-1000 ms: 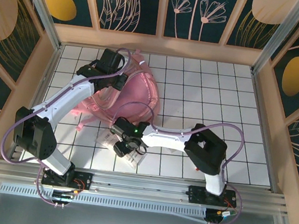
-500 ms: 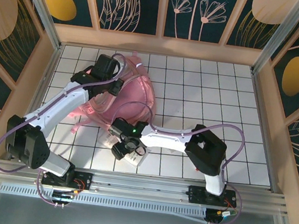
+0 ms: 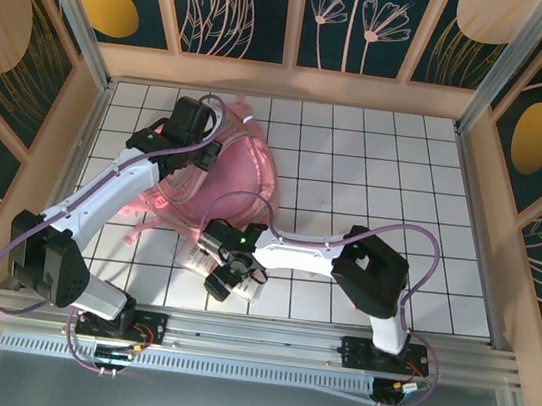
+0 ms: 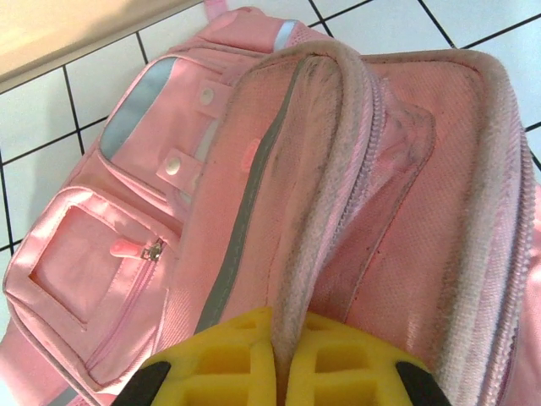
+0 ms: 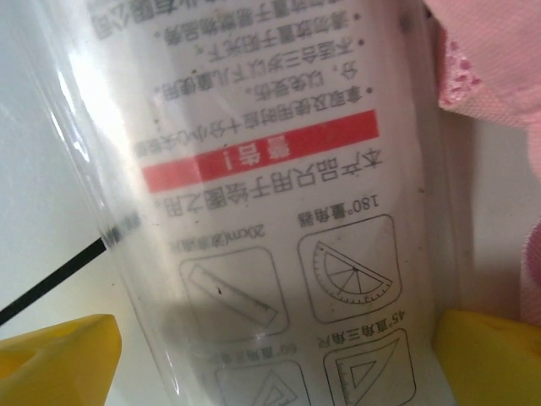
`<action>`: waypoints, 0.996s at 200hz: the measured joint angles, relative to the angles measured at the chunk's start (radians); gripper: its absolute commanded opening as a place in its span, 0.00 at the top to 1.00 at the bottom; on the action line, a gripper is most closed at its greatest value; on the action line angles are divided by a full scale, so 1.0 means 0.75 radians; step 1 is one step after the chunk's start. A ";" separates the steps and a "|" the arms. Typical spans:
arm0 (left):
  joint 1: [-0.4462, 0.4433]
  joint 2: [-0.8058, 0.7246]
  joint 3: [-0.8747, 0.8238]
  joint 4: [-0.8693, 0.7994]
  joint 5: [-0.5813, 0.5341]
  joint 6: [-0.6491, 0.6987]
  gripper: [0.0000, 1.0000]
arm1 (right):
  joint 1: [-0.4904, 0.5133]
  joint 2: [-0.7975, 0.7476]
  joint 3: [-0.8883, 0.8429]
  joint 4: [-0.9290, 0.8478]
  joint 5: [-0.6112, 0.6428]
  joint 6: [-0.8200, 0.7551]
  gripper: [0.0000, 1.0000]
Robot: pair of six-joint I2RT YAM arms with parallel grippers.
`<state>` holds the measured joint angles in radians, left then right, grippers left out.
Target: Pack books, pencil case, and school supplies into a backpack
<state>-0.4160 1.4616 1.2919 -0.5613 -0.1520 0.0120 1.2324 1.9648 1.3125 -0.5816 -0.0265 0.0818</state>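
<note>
- Top view: the pink backpack (image 3: 240,173) lies left of centre on the tiled table (image 3: 405,182). A flat clear packet (image 3: 201,257) lies just beside its near edge.
- Left wrist view adds close detail: the backpack's zip-lined opening rim runs down between the yellow fingers of the left gripper (image 4: 283,359), which is clamped tight on it.
- Right wrist view adds the packet's print: a red band, with ruler and protractor drawings.
- Right gripper (image 5: 270,355): fingers spread wide, one on each side of the packet, nothing gripped. Whether they touch it cannot be told.
</note>
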 measured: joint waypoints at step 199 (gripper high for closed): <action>0.007 -0.038 -0.049 0.016 -0.005 -0.003 1.00 | 0.030 -0.016 0.023 -0.054 0.051 0.006 0.79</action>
<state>-0.4110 1.4334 1.2549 -0.5495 -0.1558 0.0097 1.2549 1.9526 1.3300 -0.6220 0.0116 0.0860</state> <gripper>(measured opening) 0.054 0.348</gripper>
